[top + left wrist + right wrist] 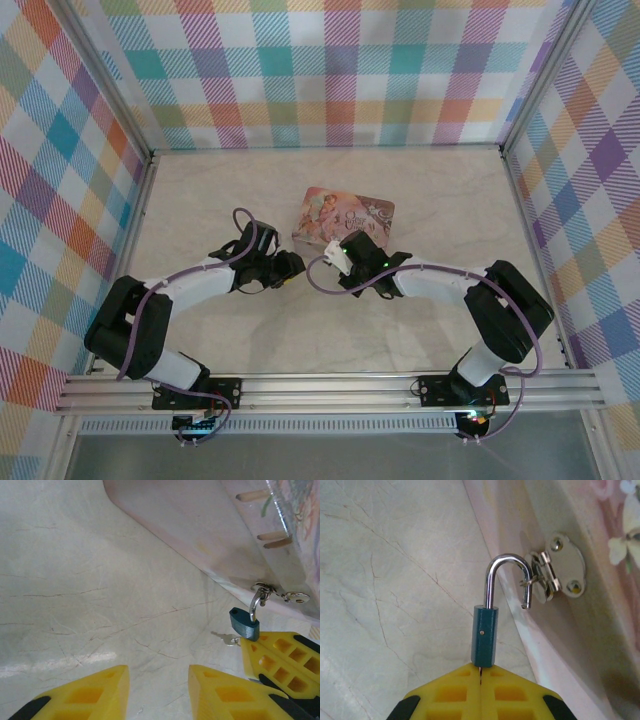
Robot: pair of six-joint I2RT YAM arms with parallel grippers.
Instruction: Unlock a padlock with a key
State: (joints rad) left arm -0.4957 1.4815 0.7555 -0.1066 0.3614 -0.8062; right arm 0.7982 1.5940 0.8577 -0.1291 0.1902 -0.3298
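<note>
- The padlock (pixel 484 635) hangs at the side wall of the decorated box (pixel 345 215). Its shackle (pixel 506 570) is threaded through the small loop of the metal hasp (pixel 561 570), just above the bench (pixel 200 200).
- The right gripper (pixel 481 668) sits directly under the lock's blue body. Its fingers (pixel 452 696) are pressed together, apparently pinching the key (pixel 226 639). A silvery piece of the key sticks out beside the fingertips in the left wrist view, but the blade itself cannot be made out.
- The left gripper (pixel 159 674) hovers low over the bench, near the lock but not touching it. Its fingers (pixel 85 696) are spread with nothing between them.
- Step in hand: the unlocking looks to be at its end. One leg of the shackle is seated in the body, while the other ends in the air, clear of the body.
- The next move probably calls for a steady grip while the free shackle end is slipped back out of the hasp loop. The left gripper could take the body if it swings.
- Long axis: it runs from the right fingertips up to the hasp, upright in the right wrist view. The keyway end points at the fingers and the shackle's bend points away from them.
- The body is edge-on to that camera while the shackle shows broadside, so the shackle seems to be swivelled out of the body's plane.
- In the left wrist view, the lock leans up and to the right toward the box.
</note>
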